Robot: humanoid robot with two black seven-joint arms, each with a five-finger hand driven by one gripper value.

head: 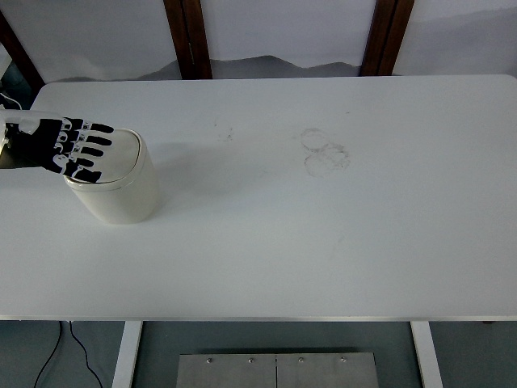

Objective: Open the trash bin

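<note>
A small cream trash bin [121, 194] stands on the white table [323, 242] at the left. Its flat lid [121, 162] is down and closed. My left hand [73, 149] comes in from the left edge and lies flat over the left part of the lid, fingers [95, 152] stretched out and spread, holding nothing. The hand hides the lid's front button. I cannot tell whether the fingers press on the lid or hover just above it. The right arm is out of view.
Faint ring stains [323, 152] mark the table's middle back. Two dark wooden posts [187, 36] stand behind the far edge. A metal base plate [275, 370] shows below the near edge.
</note>
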